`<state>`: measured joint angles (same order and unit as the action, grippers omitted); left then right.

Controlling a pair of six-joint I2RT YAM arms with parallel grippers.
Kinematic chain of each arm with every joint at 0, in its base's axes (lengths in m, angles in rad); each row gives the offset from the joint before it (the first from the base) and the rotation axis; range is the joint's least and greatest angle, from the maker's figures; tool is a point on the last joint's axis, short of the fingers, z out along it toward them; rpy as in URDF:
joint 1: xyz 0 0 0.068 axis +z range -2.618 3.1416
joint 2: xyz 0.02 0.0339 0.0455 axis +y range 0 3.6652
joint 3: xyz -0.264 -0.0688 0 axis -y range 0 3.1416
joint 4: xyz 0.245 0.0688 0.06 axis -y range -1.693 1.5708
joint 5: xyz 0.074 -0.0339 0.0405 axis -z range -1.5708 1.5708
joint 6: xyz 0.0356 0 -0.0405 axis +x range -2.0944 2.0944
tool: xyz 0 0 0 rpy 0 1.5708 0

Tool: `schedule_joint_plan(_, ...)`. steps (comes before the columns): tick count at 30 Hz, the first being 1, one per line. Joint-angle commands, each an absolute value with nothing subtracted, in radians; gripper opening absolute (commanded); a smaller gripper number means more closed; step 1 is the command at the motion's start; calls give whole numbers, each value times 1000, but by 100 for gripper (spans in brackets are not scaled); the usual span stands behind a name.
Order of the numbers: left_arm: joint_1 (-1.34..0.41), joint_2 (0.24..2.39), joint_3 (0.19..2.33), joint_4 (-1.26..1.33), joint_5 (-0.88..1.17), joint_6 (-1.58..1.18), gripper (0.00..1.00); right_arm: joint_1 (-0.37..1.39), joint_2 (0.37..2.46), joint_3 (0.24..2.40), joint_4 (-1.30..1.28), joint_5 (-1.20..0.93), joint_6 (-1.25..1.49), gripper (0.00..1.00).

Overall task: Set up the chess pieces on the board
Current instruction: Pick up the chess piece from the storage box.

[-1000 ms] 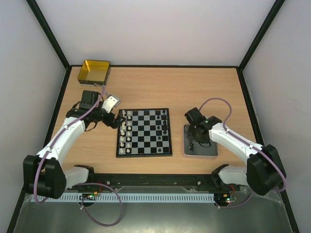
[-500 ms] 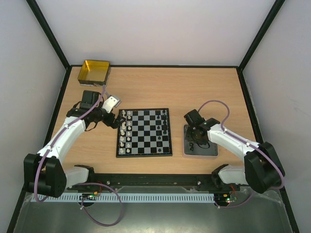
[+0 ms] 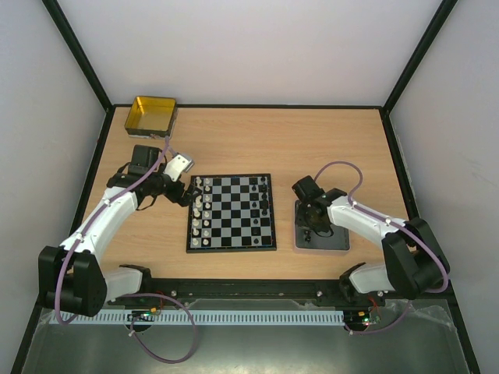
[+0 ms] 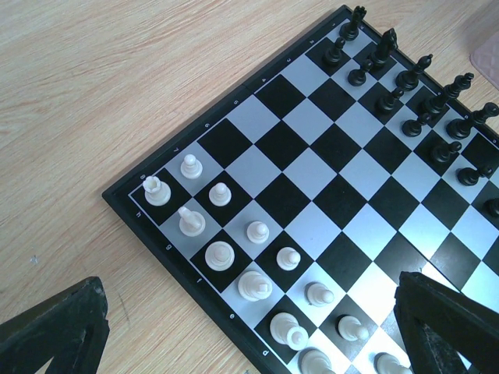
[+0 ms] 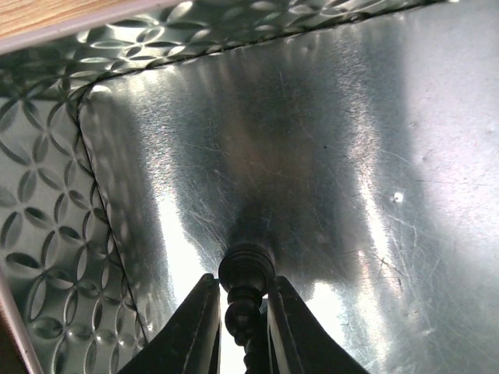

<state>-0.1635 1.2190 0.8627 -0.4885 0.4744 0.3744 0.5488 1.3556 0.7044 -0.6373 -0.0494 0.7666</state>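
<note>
Right gripper point(image 5: 243, 290) pinched on a black chess piece point(image 5: 246, 269), over the metal tray point(image 5: 327, 156). Left gripper point(image 4: 249, 327) spread wide over the board point(image 4: 312, 167) edge. Border coordinate marks point(image 4: 173, 248) too small to read.

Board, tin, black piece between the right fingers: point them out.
board point(image 3: 232, 212), top view, bare centre square.
tin point(image 3: 150, 114), top view, inner floor.
black piece point(image 5: 246, 270), right wrist view, rounded end.

The black piece point(image 5: 246, 270) runs off the bottom edge.
</note>
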Motion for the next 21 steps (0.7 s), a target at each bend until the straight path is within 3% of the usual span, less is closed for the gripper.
schedule_joint_plan(1,-169,1223,859,-497,486,380,99,545,1352,690,-629,-34,765,15)
schedule_joint_plan(6,-168,1217,857,-499,486,379,99,545,1347,691,-637,-26,764,7)
schedule_joint_plan(21,-168,1209,856,-497,489,380,99,578,1263,863,-818,47,750,7)
